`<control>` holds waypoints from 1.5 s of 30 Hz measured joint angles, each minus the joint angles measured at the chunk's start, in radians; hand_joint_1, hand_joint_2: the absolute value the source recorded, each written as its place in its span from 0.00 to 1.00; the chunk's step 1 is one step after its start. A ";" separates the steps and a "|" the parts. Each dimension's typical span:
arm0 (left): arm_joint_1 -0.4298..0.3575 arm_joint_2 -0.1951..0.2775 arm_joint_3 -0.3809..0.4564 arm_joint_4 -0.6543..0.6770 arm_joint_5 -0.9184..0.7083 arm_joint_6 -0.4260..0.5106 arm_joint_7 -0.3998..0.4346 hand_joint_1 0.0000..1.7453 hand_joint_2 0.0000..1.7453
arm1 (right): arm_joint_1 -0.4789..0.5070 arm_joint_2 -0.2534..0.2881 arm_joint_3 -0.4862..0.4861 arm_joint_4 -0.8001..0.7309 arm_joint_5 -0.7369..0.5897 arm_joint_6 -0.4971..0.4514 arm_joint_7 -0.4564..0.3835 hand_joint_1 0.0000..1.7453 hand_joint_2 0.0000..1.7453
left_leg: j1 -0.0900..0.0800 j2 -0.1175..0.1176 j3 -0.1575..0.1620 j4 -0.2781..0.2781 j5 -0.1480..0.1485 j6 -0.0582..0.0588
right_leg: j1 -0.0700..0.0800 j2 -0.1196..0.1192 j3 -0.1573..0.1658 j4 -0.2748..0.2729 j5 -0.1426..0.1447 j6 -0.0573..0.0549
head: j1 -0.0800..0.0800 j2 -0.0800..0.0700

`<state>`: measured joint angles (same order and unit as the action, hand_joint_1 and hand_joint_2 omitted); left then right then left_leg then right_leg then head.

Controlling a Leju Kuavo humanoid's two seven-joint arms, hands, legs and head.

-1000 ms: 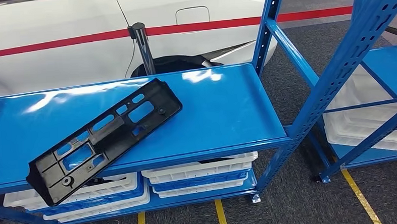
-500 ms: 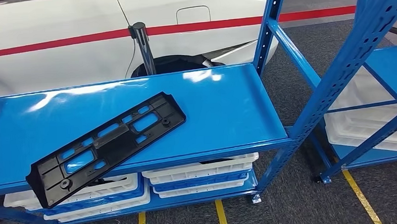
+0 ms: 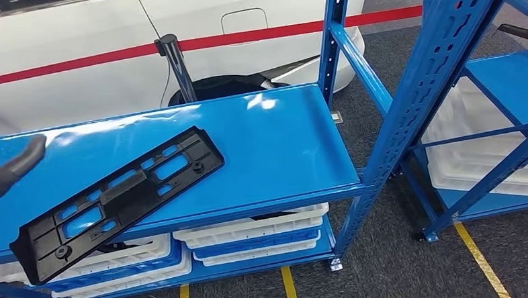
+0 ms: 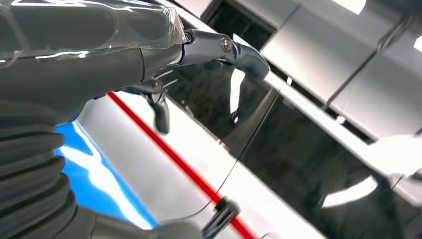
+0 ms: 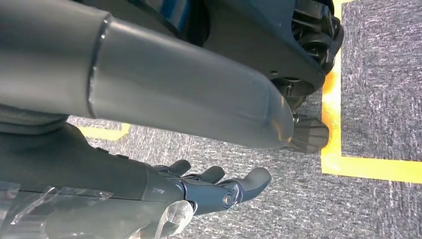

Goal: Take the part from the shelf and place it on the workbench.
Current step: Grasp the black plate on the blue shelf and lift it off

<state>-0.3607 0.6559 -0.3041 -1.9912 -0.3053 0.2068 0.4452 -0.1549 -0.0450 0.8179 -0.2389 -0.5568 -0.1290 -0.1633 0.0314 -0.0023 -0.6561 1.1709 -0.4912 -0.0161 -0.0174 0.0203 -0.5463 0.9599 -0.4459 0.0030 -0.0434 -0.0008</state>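
A long black plastic part (image 3: 119, 195) with several cut-outs lies slanted on the blue shelf (image 3: 275, 155), its near end hanging over the shelf's front edge at the left. My left hand (image 3: 7, 170) comes in at the left edge of the head view, just above and beside that end of the part, touching nothing. In the left wrist view the left hand (image 4: 199, 64) has its fingers apart and holds nothing. My right hand (image 5: 214, 186) hangs over the grey carpet with its fingers stretched out and nothing in them.
Stacked white and blue trays (image 3: 258, 233) fill the shelf's lower level. Blue uprights (image 3: 414, 109) stand to the right, with a second rack (image 3: 508, 98) beyond. A white car and a dark post (image 3: 173, 62) with a red belt stand behind. Yellow floor lines (image 3: 478, 260) cross the carpet.
The camera has shifted, moving the whole scene to the left. The part, tilted up a second ago, now lies flat on the shelf. My left hand has come into the head view.
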 joint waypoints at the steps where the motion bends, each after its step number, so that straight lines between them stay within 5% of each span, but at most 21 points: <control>1: -0.002 0.002 -0.007 0.003 -0.004 -0.019 0.006 0.00 1.00 | 0.000 0.001 0.000 0.000 0.000 0.000 0.000 0.00 0.00 | -0.003 0.000 0.039 -0.082 0.036 0.008 | 0.001 0.001 0.001 0.000 0.000 0.001 | 0.000 0.000; 4: -0.014 0.010 -0.032 0.006 -0.007 -0.095 0.031 0.00 1.00 | 0.000 0.002 0.000 0.000 -0.001 0.000 -0.001 0.00 0.00 | -0.014 0.005 0.104 -0.226 0.084 0.024 | 0.008 -0.001 0.001 0.001 -0.004 0.011 | 0.000 0.000; 8: -0.029 0.015 -0.086 0.013 0.023 -0.233 0.078 0.00 1.00 | -0.002 0.001 0.000 0.001 -0.001 0.002 -0.001 0.00 0.00 | -0.011 0.005 0.108 -0.237 0.088 0.034 | 0.007 -0.006 -0.007 0.024 -0.025 0.033 | 0.002 0.000; 11: -0.056 0.018 -0.159 0.024 0.060 -0.362 0.130 0.00 1.00 | -0.003 0.000 0.000 0.001 -0.001 0.003 -0.004 0.00 0.00 | -0.007 0.006 0.110 -0.241 0.090 0.042 | 0.005 -0.009 -0.093 0.199 -0.114 0.043 | 0.004 0.000; 13: -0.066 0.018 -0.216 0.031 0.076 -0.437 0.165 0.00 1.00 | -0.001 0.000 0.000 0.001 -0.004 0.003 -0.005 0.00 0.00 | -0.007 0.006 0.110 -0.241 0.090 0.042 | 0.003 -0.009 -0.145 0.293 -0.138 0.047 | 0.004 0.000; 15: -0.076 0.018 -0.270 0.035 0.081 -0.483 0.191 0.00 1.00 | 0.000 -0.001 0.000 0.002 -0.008 0.003 -0.006 0.00 0.00 | -0.004 0.006 0.111 -0.239 0.088 0.039 | 0.001 -0.011 -0.123 0.236 -0.091 0.049 | 0.004 0.000; 17: -0.089 0.018 -0.321 0.038 0.081 -0.507 0.204 0.00 1.00 | 0.001 -0.004 0.000 0.002 -0.011 0.002 -0.007 0.00 0.00 | -0.004 0.004 0.112 -0.233 0.081 0.029 | -0.002 -0.011 -0.055 0.095 -0.026 0.049 | 0.004 0.000; 19: -0.100 0.019 -0.368 0.039 0.083 -0.524 0.207 0.00 1.00 | 0.002 -0.005 0.000 0.002 -0.014 0.001 -0.009 0.00 0.00 | -0.007 0.004 0.112 -0.226 0.075 0.017 | -0.001 -0.008 -0.020 0.020 -0.001 0.040 | 0.004 0.000; 23: -0.105 0.020 -0.441 0.039 0.117 -0.576 0.228 0.00 1.00 | 0.005 -0.007 0.000 0.002 -0.026 0.000 -0.017 0.00 0.00 | -0.002 0.004 0.106 -0.205 0.057 0.002 | 0.001 -0.006 -0.020 0.016 0.002 0.011 | 0.003 0.000; 27: -0.094 0.026 -0.513 0.038 0.164 -0.604 0.245 0.00 1.00 | 0.015 -0.008 0.000 0.003 -0.032 0.000 -0.023 0.00 0.00 | -0.004 0.004 -0.010 0.048 -0.062 -0.003 | 0.005 -0.006 -0.020 0.015 0.003 -0.002 | 0.002 0.000; 29: -0.082 0.030 -0.547 0.037 0.177 -0.619 0.246 0.00 1.00 | 0.020 -0.008 0.000 0.004 -0.036 -0.001 -0.025 0.00 0.00 | -0.008 0.004 -0.032 0.087 -0.061 0.005 | 0.011 -0.006 -0.018 0.015 0.001 -0.004 | 0.002 0.000; 32: -0.073 0.044 -0.583 0.031 0.172 -0.646 0.248 0.00 1.00 | 0.026 -0.007 0.000 0.005 -0.043 -0.002 -0.027 0.00 0.00 | -0.024 0.004 0.059 -0.108 0.032 0.034 | 0.019 -0.004 -0.013 0.016 0.000 -0.005 | 0.002 0.000; 34: -0.069 0.053 -0.600 0.024 0.158 -0.666 0.248 0.00 1.00 | 0.030 -0.007 -0.001 0.005 -0.048 -0.004 -0.030 0.00 0.00 | -0.035 0.006 0.102 -0.203 0.063 0.046 | 0.022 -0.002 -0.013 0.016 -0.003 -0.003 | 0.002 0.000; 38: -0.047 0.063 -0.624 0.014 0.118 -0.698 0.248 0.00 1.00 | 0.036 -0.012 -0.001 0.007 -0.053 -0.005 -0.033 0.00 0.00 | -0.032 0.008 0.110 -0.224 0.074 0.051 | 0.021 -0.004 -0.019 0.034 -0.020 0.011 | 0.003 0.000; 43: 0.027 0.065 -0.621 0.006 -0.052 -0.798 0.249 0.00 1.00 | 0.045 -0.014 -0.002 0.008 -0.070 -0.012 -0.042 0.00 0.00 | -0.022 0.010 0.111 -0.228 0.078 0.061 | 0.009 -0.010 -0.144 0.310 -0.157 0.036 | 0.007 0.000; 45: 0.068 0.064 -0.607 -0.001 -0.134 -0.836 0.251 0.00 1.00 | 0.049 -0.014 -0.003 0.009 -0.078 -0.016 -0.044 0.00 0.00 | -0.016 0.009 0.113 -0.226 0.076 0.056 | -0.001 -0.012 -0.129 0.283 -0.126 0.046 | 0.007 0.000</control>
<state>-0.2930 0.7195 -0.9115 -1.9918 -0.4392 -0.6295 0.6967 -0.1063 -0.0592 0.8146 -0.2295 -0.6350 -0.1448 -0.2076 0.0151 0.0065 -0.5433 0.9452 -0.4156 0.0401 -0.0179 0.0080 -0.6752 1.2429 -0.5715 0.0488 -0.0362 -0.0008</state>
